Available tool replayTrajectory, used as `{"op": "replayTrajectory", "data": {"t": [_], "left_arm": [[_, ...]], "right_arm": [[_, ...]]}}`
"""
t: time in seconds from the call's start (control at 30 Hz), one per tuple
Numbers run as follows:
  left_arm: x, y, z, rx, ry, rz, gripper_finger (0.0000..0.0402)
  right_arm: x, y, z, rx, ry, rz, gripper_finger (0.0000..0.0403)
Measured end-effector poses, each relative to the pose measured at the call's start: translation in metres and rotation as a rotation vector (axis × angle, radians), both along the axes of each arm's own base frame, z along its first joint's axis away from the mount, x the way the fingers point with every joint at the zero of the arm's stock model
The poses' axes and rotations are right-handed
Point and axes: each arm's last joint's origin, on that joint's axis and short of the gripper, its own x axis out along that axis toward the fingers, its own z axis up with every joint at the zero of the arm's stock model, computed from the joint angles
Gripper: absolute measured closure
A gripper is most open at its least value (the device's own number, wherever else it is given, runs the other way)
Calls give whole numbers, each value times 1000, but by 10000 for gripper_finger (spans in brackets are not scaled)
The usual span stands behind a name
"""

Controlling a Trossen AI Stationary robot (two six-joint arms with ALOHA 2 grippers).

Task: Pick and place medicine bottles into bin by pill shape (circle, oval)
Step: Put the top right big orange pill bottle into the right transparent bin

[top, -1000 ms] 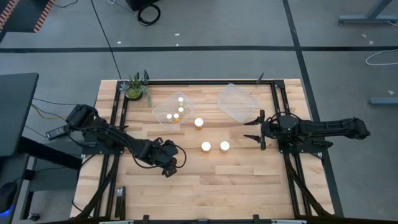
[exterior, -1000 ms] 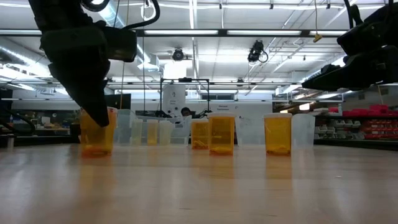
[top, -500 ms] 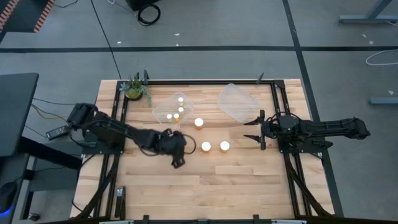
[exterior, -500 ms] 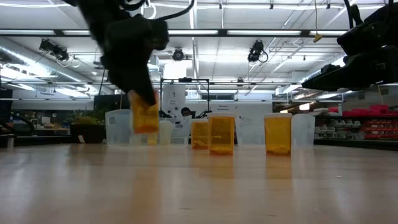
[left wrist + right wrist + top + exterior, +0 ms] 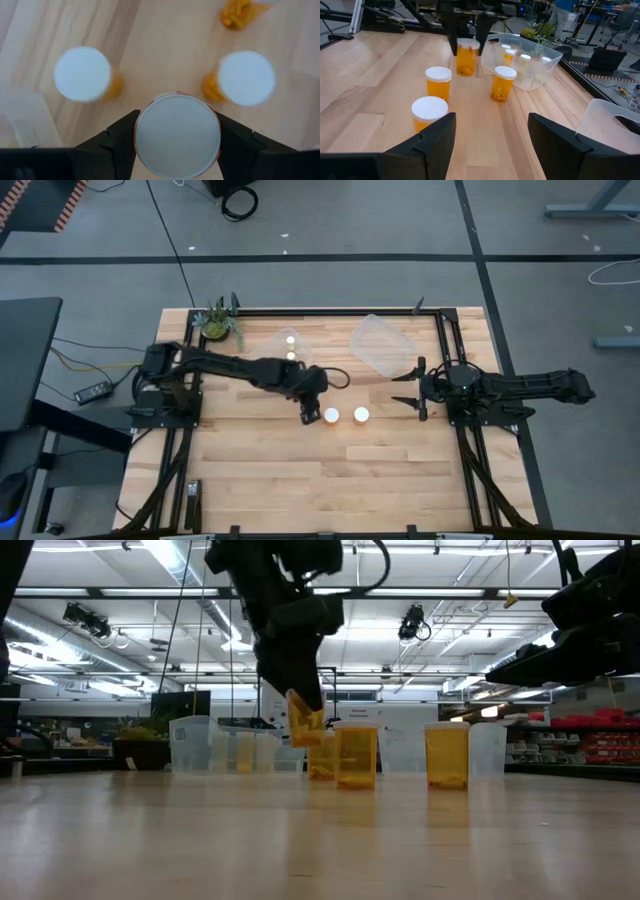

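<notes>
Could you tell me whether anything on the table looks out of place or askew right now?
Only the orange bottle in the left pincer: it hangs tilted above the table, not standing. The other bottles stand upright; nothing has spilled.

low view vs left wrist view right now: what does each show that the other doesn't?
Only the low view: the held orange bottle hangs clear of the table, tilted, and the right gripper waits off to the side. Only the left wrist view: the held bottle's white cap from above, clamped between the fingers. Both: the left gripper holding that bottle, with other orange bottles standing nearby.
</notes>
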Motion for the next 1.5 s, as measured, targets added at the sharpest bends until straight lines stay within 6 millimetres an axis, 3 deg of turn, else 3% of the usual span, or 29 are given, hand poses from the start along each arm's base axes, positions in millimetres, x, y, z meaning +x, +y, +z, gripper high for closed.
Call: {"op": "replayTrajectory", "data": {"t": [0.13,0.5,0.8,1.2,1.5], "left_arm": [[13,11,-4,23,41,-28,176],[41,28,14,65,-62,-113,178],[68,41,-14,59,-66,-156,179],[112,57,-11,91,-61,-210,180],[115,64,-35,54,45,-242,172]], "right_arm": [[0,0,0,0,0,0,148],[0,0,0,0,-1,0,148],[0,0,0,0,-2,0,148],[0,0,0,0,-2,0,148],[0,0,0,0,-2,0,148]]}}
